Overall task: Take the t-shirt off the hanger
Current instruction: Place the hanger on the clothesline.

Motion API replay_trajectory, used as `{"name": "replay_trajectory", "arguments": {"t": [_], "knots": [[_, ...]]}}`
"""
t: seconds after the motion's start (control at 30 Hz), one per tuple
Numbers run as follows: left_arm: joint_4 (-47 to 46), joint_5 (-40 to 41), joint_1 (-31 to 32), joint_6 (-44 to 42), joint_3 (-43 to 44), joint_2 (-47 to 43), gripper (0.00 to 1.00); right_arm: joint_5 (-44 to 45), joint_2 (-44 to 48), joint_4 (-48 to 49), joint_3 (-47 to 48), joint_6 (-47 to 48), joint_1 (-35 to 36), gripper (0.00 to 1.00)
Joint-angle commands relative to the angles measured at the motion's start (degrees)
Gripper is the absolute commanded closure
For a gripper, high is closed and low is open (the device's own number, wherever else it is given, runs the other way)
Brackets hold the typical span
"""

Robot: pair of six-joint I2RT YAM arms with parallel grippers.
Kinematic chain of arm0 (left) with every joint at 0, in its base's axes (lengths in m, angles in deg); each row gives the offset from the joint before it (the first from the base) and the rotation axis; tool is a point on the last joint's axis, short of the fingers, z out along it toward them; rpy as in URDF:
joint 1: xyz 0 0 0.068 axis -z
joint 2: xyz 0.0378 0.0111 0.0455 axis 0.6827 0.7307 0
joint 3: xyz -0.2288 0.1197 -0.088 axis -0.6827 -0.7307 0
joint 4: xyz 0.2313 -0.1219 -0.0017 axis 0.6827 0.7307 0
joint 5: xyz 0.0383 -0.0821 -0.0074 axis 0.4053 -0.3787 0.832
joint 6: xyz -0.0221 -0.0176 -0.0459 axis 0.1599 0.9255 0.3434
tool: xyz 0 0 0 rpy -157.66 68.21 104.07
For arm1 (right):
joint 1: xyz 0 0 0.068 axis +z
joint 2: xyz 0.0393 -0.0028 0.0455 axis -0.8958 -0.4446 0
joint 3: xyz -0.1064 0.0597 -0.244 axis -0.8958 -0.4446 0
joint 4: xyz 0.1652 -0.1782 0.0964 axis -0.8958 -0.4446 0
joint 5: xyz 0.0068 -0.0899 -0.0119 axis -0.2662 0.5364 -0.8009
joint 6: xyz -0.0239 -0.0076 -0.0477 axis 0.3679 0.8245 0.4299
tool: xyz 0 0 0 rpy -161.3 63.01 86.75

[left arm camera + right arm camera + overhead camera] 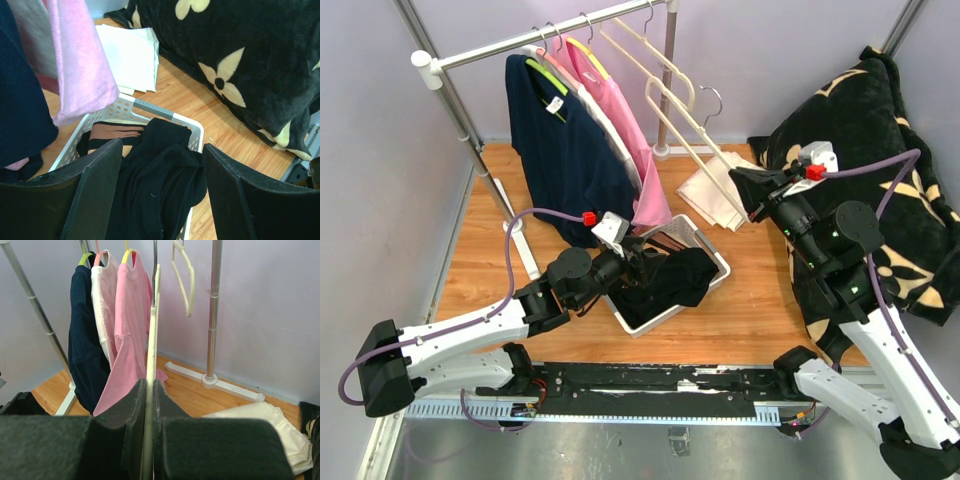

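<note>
The basket (150, 108) sits near the table's (760, 300) front edge, with bare wood between it and the blanket (880, 130). Three shirts hang on the rack (540, 38). Two cream hangers are bare. The left end effector (162, 150) is spread wide over the black t-shirt (672, 278) lying in the basket, gripping nothing. The right end effector (151, 385) is clamped on one cream hanger (152, 315).

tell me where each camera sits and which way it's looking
Top external: above and behind the robot, looking down on the rack, the basket, the left arm and right arm.
Left wrist: over the basket, looking down past the open left gripper at a black garment.
Right wrist: raised, facing the rack, the right gripper shut on a cream hanger.
Shared: the pink shirt shows in all three.
</note>
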Motion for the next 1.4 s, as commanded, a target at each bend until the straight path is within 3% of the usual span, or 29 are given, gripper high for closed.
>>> {"name": "replay_trajectory", "arguments": {"t": [0.0, 0.37, 0.77, 1.37], "knots": [[-2.13, 1.02, 0.38, -0.57, 0.44, -0.96, 0.3, -0.8, -2.52, 2.7, 3.79, 1.06, 0.92, 0.99], [-0.88, -0.69, 0.38, -3.12, 0.32, -3.8, 0.29, -5.15, -17.12, 7.75, 15.33, 6.29, 0.92, 0.99], [0.08, 2.89, 0.35, -6.32, -3.68, -11.38, 0.06, -9.34, -34.57, 13.52, 28.94, 6.91, 0.78, 0.99], [-1.05, 8.37, 0.32, -10.78, -5.45, -12.38, 0.05, -11.46, -52.61, 20.41, 43.21, 2.26, -2.31, 0.99]]}}
